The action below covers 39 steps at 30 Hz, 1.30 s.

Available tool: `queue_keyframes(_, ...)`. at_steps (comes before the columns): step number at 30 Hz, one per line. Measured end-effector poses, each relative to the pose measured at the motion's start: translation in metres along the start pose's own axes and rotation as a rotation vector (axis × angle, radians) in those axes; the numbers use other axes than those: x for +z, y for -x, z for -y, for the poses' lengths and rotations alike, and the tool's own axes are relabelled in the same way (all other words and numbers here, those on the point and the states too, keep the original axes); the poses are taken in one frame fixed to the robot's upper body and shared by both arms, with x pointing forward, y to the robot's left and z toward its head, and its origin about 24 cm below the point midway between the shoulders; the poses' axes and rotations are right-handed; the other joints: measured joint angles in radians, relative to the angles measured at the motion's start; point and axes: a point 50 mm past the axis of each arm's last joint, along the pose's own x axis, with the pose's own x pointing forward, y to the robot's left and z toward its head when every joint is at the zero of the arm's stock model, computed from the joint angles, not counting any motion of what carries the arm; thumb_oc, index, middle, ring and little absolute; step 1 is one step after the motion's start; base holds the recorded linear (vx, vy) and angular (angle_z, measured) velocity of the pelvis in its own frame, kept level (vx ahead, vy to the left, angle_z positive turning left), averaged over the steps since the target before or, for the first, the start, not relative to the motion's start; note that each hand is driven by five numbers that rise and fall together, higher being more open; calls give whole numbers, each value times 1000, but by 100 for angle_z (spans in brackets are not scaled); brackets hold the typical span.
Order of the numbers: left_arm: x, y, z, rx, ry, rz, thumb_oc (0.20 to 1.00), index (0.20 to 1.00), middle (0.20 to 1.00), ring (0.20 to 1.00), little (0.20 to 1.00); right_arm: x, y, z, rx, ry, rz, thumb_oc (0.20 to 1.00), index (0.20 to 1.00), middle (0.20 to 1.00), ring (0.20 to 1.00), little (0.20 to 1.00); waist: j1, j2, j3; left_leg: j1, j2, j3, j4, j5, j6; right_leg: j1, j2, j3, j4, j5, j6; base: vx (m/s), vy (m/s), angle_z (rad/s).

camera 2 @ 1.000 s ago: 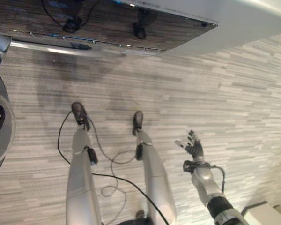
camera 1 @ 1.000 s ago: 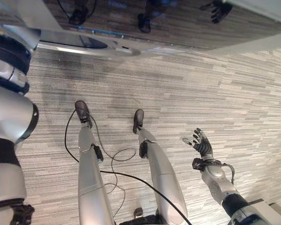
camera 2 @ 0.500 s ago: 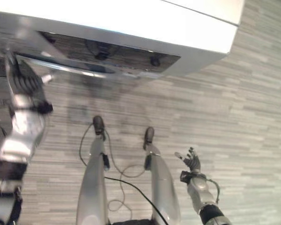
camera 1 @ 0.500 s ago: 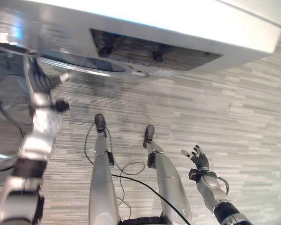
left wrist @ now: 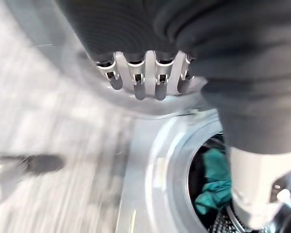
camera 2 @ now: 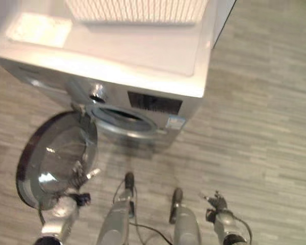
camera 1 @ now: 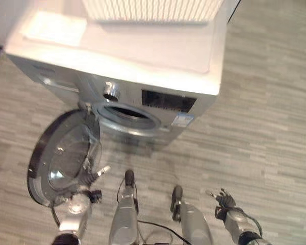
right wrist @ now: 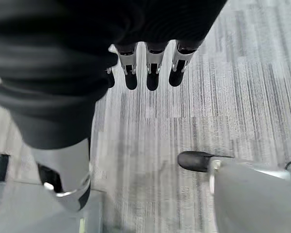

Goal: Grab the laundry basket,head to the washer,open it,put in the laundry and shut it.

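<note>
The washer [camera 1: 143,81] stands on the wood-grain floor [camera 1: 265,112] with its round door [camera 1: 64,158] swung fully open on the hinge side. The drum opening [camera 1: 127,113] is uncovered. In the left wrist view, teal laundry [left wrist: 211,182] lies inside the drum among darker cloth, well behind the chrome ring. The white laundry basket [camera 1: 150,9] rests on the washer top, at its rear edge.

The left hand [camera 1: 94,176] is at the lower rim of the open door with fingers [left wrist: 136,80] straight and relaxed, close to or against the door glass; contact cannot be confirmed. It holds nothing. The right hand [camera 1: 222,199] hangs at the robot's right side over bare floor, fingers [right wrist: 153,73] extended, empty.

Remaining step, by estimate: close the door.

Risks:
- Straight fingers have no grip on the curved glass. A push near the rim may slide off, and the door stops short of the latch.
- A push that is too light leaves the door ajar.
- Any cloth that trails over the ring would jam in the seal. None is visible there now.
</note>
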Motion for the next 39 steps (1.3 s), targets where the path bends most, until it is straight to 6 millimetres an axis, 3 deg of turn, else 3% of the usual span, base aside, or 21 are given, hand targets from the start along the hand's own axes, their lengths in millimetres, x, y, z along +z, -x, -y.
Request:
queue_keyframes(2, -19, 1, -3, 37, 24, -77, 1000, 1000, 1000, 1000, 1000, -15, 1, 6, -30, -19, -62, 1000, 1000, 1000, 1000, 1000, -1, 3, -16, 68, -1, -5, -26, 2, 3, 93, 6, -22, -62, 21, 0, 119, -12, 21)
queue_keyframes(3, -34, 5, -7, 60, 23, -138, 1000, 1000, 1000, 1000, 1000, -30, 5, 11, -47, -22, -108, 1000, 1000, 1000, 1000, 1000, 0, -4, -65, 94, -4, -6, -44, 2, 3, 131, 8, -29, -101, 23, 3, 60, -10, 18)
queue_keyframes(5, -49, 12, -14, 81, 8, -193, 1000, 1000, 1000, 1000, 1000, -43, 9, 15, -44, -16, -137, 1000, 1000, 1000, 1000, 1000, 2, -10, -126, 112, -6, -8, -62, 2, 2, 157, 11, -38, -138, 30, 5, 121, -14, 12)
queue_keyframes(9, -65, 19, -22, 96, -20, -259, 1000, 1000, 1000, 1000, 1000, -48, 11, 15, -39, -8, -155, 1000, 1000, 1000, 1000, 1000, 4, -17, -180, 170, -10, -5, -104, 8, -9, 252, 22, -44, -242, 78, 6, 89, -3, 1)
queue_keyframes(14, -88, 28, -29, 99, -126, -378, 1000, 1000, 1000, 1000, 1000, -58, 13, 18, -31, 42, -208, 1000, 1000, 1000, 1000, 1000, 2, -15, -214, 199, -6, -5, -110, 4, -17, 281, 28, -48, -260, 74, 2, 24, 4, 1)
queue_keyframes(20, -112, 43, -28, 135, -86, -487, 1000, 1000, 1000, 1000, 1000, -78, 20, 27, -67, 51, -290, 1000, 1000, 1000, 1000, 1000, 5, 7, -226, 194, 0, -27, -109, 8, -25, 285, 37, -67, -260, 67, -5, 40, -7, 9)
queue_keyframes(23, -116, 46, -18, 121, -56, -499, 1000, 1000, 1000, 1000, 1000, -80, 21, 28, -69, 56, -303, 1000, 1000, 1000, 1000, 1000, 6, 19, -235, 195, 0, -26, -110, 5, -26, 286, 36, -66, -260, 67, -5, 60, 1, -1)
queue_keyframes(30, -105, 37, -9, 74, -62, -443, 1000, 1000, 1000, 1000, 1000, -80, 21, 22, -36, 113, -294, 1000, 1000, 1000, 1000, 1000, 2, 22, -240, 197, -1, -25, -110, 8, -25, 286, 36, -62, -260, 70, -4, 8, 1, 0)
queue_keyframes(39, -107, 39, -8, 56, -63, -453, 1000, 1000, 1000, 1000, 1000, -80, 21, 21, -31, 127, -298, 1000, 1000, 1000, 1000, 1000, 2, 20, -240, 198, 1, -24, -110, 8, -25, 285, 37, -59, -260, 70, -4, 0, 0, 0)
